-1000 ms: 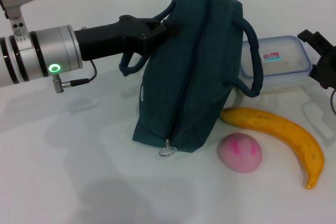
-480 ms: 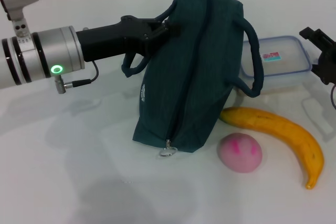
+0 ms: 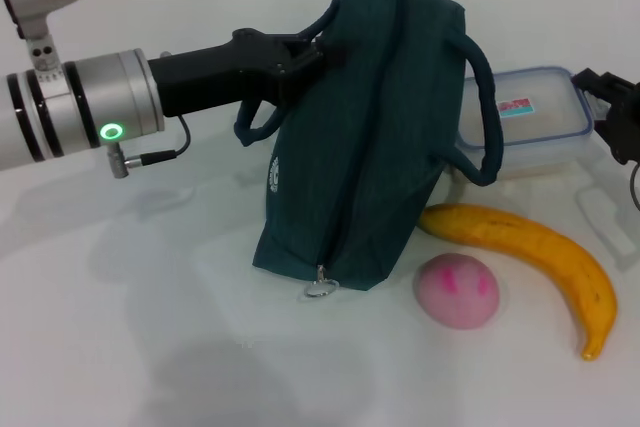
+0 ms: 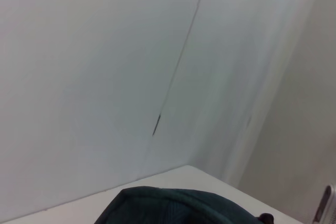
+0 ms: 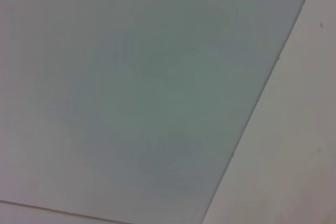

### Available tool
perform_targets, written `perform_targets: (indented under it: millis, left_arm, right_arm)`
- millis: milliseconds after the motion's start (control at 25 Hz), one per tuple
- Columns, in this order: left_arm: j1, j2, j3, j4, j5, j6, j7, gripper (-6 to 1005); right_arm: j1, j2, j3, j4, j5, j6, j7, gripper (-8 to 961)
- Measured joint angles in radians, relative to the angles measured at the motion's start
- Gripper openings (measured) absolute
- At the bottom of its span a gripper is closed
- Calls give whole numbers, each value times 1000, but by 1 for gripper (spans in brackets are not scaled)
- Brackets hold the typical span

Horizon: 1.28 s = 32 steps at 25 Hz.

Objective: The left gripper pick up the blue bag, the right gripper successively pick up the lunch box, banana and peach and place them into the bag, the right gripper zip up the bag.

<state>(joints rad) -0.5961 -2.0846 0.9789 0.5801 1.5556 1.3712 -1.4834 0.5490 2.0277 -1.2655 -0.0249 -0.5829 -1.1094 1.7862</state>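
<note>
Blue bag (image 3: 365, 137) centre; lunch box (image 3: 525, 122) behind-right; banana (image 3: 535, 257), peach (image 3: 457, 291) front-right.

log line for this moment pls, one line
left gripper: at bag handle | right gripper: beside lunch box | banana, peach: on table | bag zipped

The left arm lies level across the table from the left, green light lit, its left gripper (image 3: 312, 55) closed at the tip, while the right gripper (image 3: 612, 117) sits at the right edge, only partly in view.
</note>
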Motion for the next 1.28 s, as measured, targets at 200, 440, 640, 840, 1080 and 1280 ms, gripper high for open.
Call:
perform_targets:
  millis: [200,440,640,840,1080,1280]
  left_arm:
    - [4,0,-4,0,-2,0,4,33]
    - [21,-1,-5,-1,-18,5,25,33]
    - [42,-1,1,-4,-39,45,60,33]
    - [54,3,-1,-14,-36,82,63,33]
    - [80,18,-6,-15,-52,104,71,33]
    - [94,18,-7,-15,-67,112,89,34]
  right_arm:
    - [-7,0,-1,-3,0,-29,-34,261]
    - [-14,0,-3,-10,-3,-50,-69,144]
    - [-19,0,-42,-51,-8,-97,-206,117]
    - [-37,-2,-43,-77,-5,-189,-298,105]
    - [-65,-7,-27,-135,3,-300,-401,99]
    - [-51,-10,14,-161,25,-382,-454,97]
